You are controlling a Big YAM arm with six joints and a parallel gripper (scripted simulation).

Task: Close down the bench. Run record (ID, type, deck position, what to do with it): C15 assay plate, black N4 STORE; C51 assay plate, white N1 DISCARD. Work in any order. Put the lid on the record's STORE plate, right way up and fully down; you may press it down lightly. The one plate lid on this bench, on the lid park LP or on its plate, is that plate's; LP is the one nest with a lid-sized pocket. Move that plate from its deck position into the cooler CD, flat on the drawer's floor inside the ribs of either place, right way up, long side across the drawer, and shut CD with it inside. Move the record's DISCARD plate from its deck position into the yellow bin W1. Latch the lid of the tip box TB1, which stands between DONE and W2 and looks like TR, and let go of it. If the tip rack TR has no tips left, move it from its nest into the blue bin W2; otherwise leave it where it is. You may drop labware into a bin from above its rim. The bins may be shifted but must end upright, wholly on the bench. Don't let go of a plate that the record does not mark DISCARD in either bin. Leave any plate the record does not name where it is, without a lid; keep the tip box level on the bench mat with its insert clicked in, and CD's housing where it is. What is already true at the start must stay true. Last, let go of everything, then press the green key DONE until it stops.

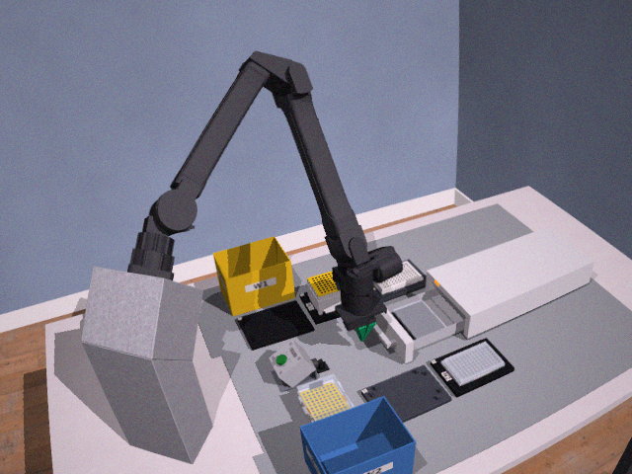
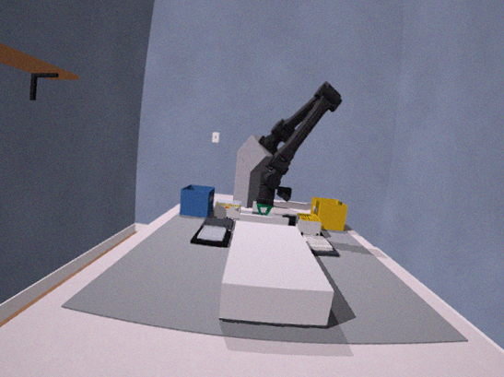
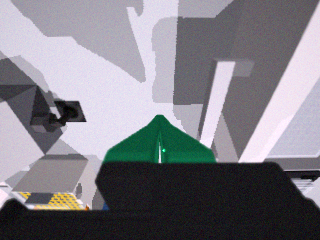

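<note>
At frame centre we see the gripper [image 1: 365, 331], its green jaws pressed together on nothing, just left of the open drawer [image 1: 428, 319] front edge. Open mat lies below. The white plate [image 1: 400, 277] sits behind the wrist.

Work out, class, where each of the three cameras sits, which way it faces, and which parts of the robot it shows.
Top: high beside the bench, looking down at the whole arm and the open drawer.
Exterior: low at the bench's far end, facing along the cooler towards the arm.
Wrist: on the arm, looking down past the shut green pincer.
Shared: top and exterior both show the yellow bin and blue bin.
</note>
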